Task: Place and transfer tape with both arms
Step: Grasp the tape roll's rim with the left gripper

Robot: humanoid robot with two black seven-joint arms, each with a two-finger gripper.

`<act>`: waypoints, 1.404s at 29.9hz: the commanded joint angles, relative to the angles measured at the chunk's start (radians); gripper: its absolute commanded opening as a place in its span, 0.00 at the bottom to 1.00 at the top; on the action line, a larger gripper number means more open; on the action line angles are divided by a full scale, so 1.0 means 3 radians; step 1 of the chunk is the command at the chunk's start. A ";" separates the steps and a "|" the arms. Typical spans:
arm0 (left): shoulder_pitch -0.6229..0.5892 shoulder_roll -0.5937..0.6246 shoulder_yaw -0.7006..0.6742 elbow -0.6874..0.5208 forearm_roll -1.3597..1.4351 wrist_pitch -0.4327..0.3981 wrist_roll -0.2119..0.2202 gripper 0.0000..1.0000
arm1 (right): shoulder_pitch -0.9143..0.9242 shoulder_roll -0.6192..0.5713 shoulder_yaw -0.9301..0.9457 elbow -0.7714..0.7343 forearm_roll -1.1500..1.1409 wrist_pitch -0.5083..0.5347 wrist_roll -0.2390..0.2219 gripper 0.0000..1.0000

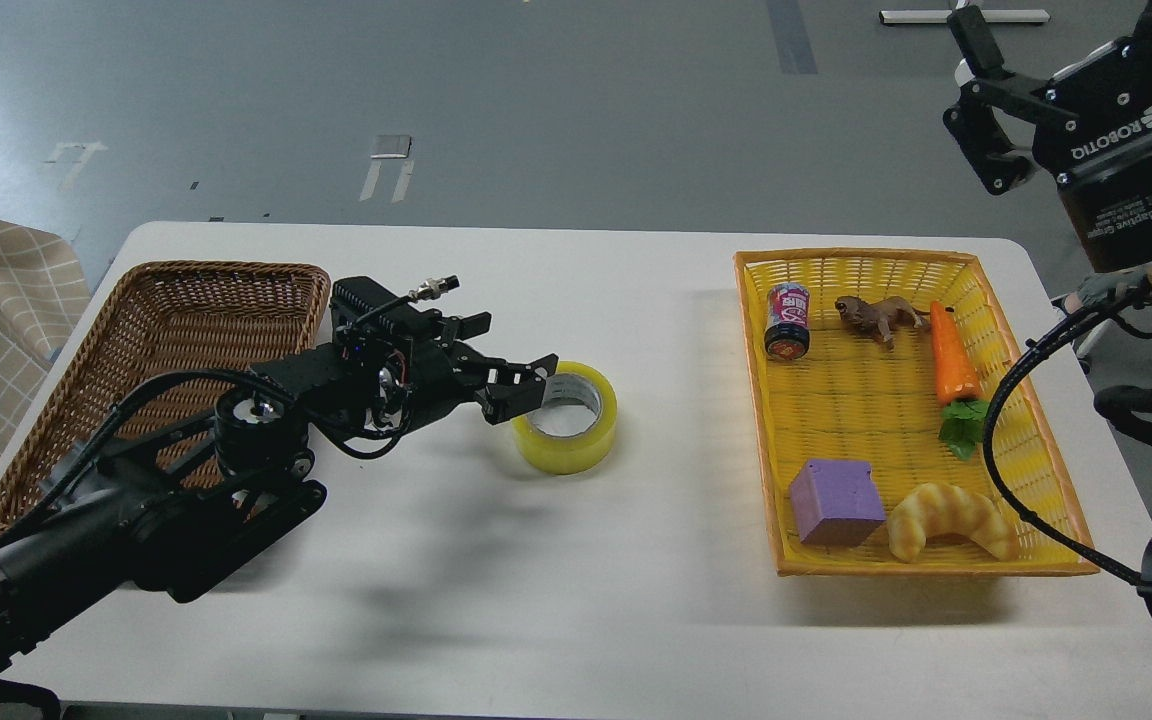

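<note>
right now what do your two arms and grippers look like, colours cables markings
Both arms are black and jointed. The left arm has a silver round joint cap and loose black cables running to its black two-finger left gripper. The right gripper has white ROBOTIQ lettering on its black body, and a black cable loops below it.

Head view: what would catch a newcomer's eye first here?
Probably the tape, lying flat mid-table with the left hand at its rim, one finger reaching over the core. Next, the bright yellow basket on the right, holding a carrot, a croissant toy, a purple block, a can and a small animal figure. The right hand hangs open, high at the top right corner.
</note>
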 commanded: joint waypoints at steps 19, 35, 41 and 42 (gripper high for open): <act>-0.0082 -0.0426 0.0024 0.0650 0.0000 0.0005 0.0006 0.98 | -0.0179 -0.0035 0.0000 0.0002 -0.0005 -0.0013 -0.0004 1.00; -0.0067 -0.0462 0.0024 0.0707 0.0000 0.0102 -0.0005 0.98 | -0.0189 -0.0137 0.0066 0.0002 -0.0005 -0.0018 -0.0009 1.00; -0.0057 -0.0467 0.0029 0.0712 0.0000 0.0102 -0.0005 0.98 | -0.0225 -0.0137 0.0066 0.0002 -0.0010 -0.0023 -0.0004 1.00; -0.0046 -0.0472 0.0024 0.0707 0.0000 0.0102 -0.0005 0.98 | -0.0256 -0.0137 0.0066 0.0002 -0.0010 -0.0023 -0.0004 1.00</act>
